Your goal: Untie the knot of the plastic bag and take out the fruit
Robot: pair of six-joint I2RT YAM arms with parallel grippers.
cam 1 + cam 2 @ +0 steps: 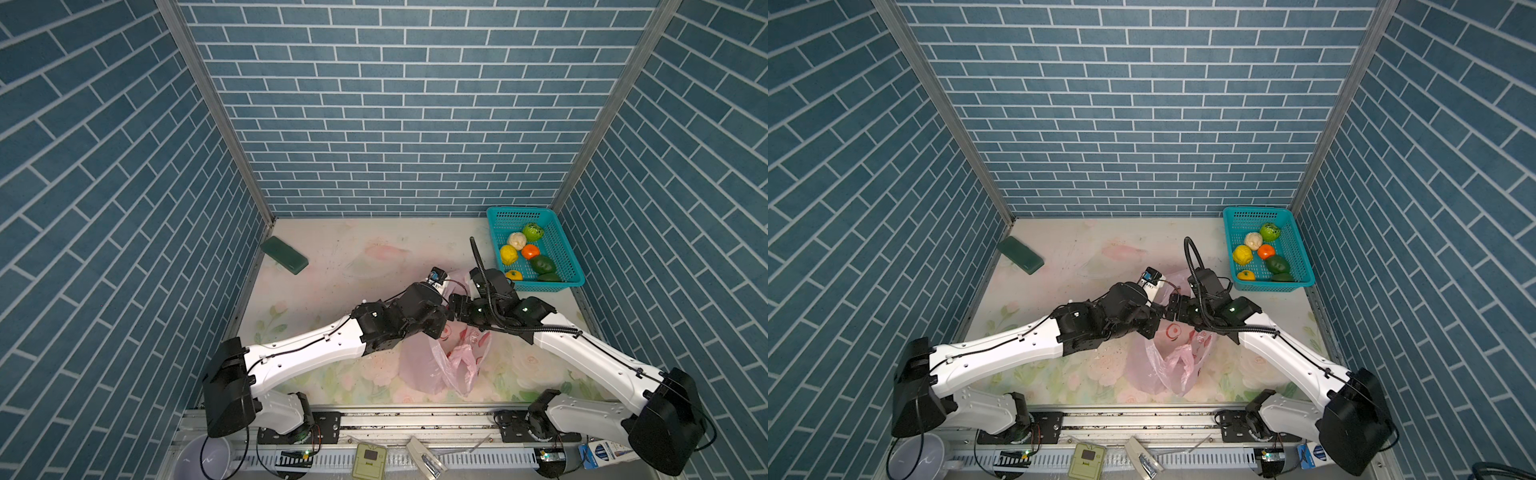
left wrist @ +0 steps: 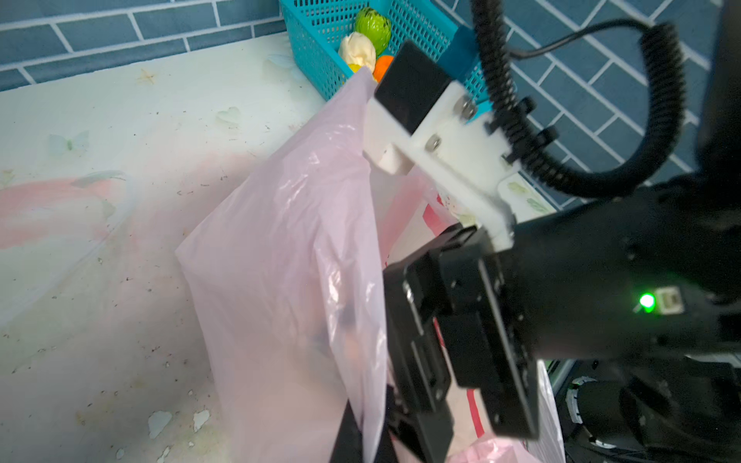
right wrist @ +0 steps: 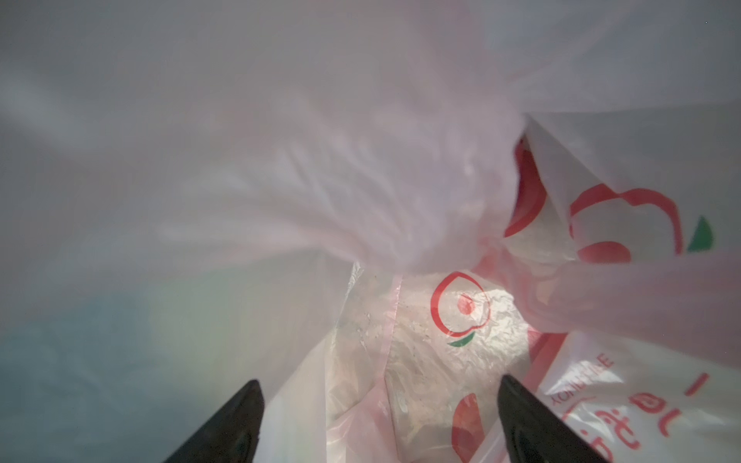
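My white plastic-shelled arms have chunky black joints, thin black cables clipped alongside, a ribbed black hose, one green LED

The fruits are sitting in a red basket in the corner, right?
Not quite: the basket is teal, not red. Both top views show it in the far corner with the fruits inside.

On floral bench: dark green block flat at far left side; teal mesh basket in far right corner.
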